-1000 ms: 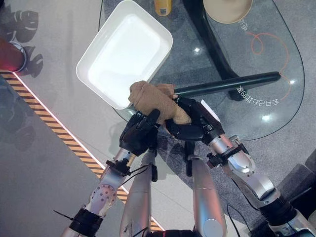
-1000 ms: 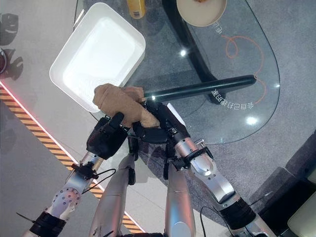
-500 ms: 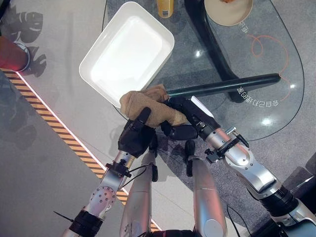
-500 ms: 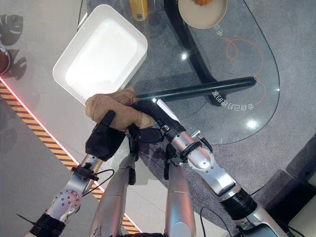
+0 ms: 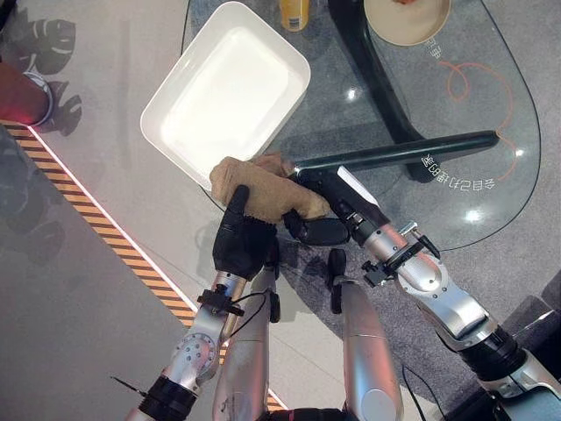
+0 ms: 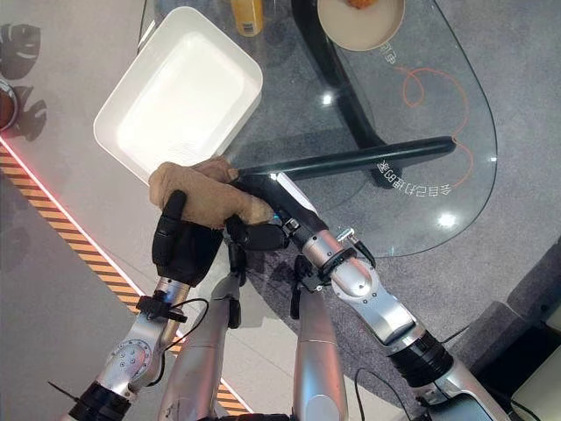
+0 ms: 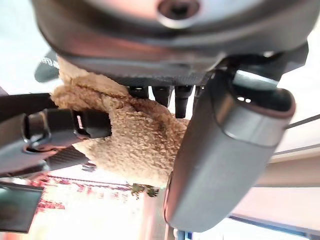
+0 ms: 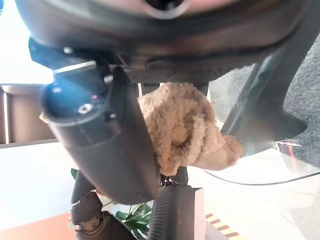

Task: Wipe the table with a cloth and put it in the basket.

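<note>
Left eye view: the tan cloth point(image 5: 267, 187) sits bunched at the near edge of the glass worktop point(image 5: 421, 96), just at the near corner of the white basket point(image 5: 226, 88), which lies toward 11 o'clock from it. Both robot hands meet on it. The left robot hand point(image 5: 241, 239) comes up from 6 o'clock with its thumb laid over the top of the cloth; in the left wrist view its fingers are still spread against the pile, not yet closed on the cloth. The right robot hand point(image 5: 326, 209) reaches in from 4 o'clock with its fingers under and against the cloth; its own wrist view shows the cloth caught between thumb and fingers, so it holds on.

Over the last second the cloth has slid toward 9 o'clock, away from the dark bar point(image 5: 399, 151) under the glass and closer to the basket's corner. The left robot hand has shifted only a little at the near side of the cloth, and the right arm has barely moved. That looks like the wiping is over and the cloth is being gathered for the basket; it is not yet inside.
</note>
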Tool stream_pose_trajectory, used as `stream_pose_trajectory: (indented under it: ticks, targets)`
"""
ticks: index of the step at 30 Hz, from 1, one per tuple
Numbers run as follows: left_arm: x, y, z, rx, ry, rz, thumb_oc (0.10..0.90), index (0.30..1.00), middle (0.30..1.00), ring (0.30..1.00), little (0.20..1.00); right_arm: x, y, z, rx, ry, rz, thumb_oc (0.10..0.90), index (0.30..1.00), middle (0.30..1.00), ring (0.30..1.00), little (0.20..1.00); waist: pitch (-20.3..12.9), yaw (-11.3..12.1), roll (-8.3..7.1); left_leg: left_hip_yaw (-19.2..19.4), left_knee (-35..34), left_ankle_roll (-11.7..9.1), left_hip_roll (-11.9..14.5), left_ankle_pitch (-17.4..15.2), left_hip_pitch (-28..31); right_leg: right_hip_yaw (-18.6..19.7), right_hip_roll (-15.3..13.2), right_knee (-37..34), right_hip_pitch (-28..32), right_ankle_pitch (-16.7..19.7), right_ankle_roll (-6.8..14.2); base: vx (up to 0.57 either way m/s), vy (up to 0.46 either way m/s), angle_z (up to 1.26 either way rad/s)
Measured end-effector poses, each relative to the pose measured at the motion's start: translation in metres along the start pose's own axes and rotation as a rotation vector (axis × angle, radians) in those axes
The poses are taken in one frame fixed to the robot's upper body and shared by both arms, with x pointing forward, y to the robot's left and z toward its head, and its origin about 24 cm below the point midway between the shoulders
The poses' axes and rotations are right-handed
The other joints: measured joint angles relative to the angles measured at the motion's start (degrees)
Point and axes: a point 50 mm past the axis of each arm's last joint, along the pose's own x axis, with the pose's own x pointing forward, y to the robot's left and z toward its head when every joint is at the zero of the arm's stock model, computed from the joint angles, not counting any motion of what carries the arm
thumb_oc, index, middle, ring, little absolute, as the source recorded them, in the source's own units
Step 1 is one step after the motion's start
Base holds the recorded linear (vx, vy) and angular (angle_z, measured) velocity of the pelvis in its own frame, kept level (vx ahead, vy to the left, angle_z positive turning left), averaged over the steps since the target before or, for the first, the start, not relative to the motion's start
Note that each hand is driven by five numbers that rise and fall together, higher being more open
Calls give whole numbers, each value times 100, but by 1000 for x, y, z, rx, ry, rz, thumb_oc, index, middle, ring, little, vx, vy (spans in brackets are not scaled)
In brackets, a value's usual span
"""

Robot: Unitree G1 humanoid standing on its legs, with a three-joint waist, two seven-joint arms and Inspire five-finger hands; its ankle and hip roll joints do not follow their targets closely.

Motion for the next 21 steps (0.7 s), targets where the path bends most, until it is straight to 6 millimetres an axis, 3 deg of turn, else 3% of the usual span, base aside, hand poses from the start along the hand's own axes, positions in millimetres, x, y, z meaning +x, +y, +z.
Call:
stream_pose_trajectory:
  ticks: [13,14,15,16,17,21]
  targets:
    - [3,0,-2,-39,-82,-14,800,900,900,900,900,4,2,1,-23,-6,-2,100,300,300,300,200,1,5,-19,-86,1,-8,0,8,-4,-88,-1,7,33,-7,-12,-1,-3,1]
    - [3,0,-2,-34,-82,-13,663,782,782,782,763,4,2,1,-25,-5,-1,100,300,300,300,200,1,7,-19,-87,1,-9,0,9,-6,-97,-2,8,34,-10,-16,0,0,0]
    - [3,0,-1,-30,-83,-13,394,552,552,552,494,4,2,1,-28,-4,1,100,300,300,300,200,1,13,-19,-89,-3,-10,0,9,-6,-102,-1,7,35,-11,-18,0,0,0]
    - [3,0,-1,-20,-82,-12,298,469,469,469,398,4,2,1,-28,-4,3,100,300,300,300,200,1,10,-19,-92,-4,-10,0,10,-7,-104,-1,8,35,-12,-19,0,0,0]
    - [3,-1,0,-2,-80,-10,100,300,300,300,200,4,2,1,-28,-4,6,100,300,300,300,200,1,9,-19,-95,-5,-11,0,10,-8,-106,-1,8,35,-13,-19,0,0,0]
    - [3,-1,2,45,-79,-2,100,300,300,300,200,4,3,2,-33,-8,32,100,300,300,300,200,1,2,-19,-125,-7,-11,-1,10,-12,-109,-1,7,35,-15,-19,0,0,0]
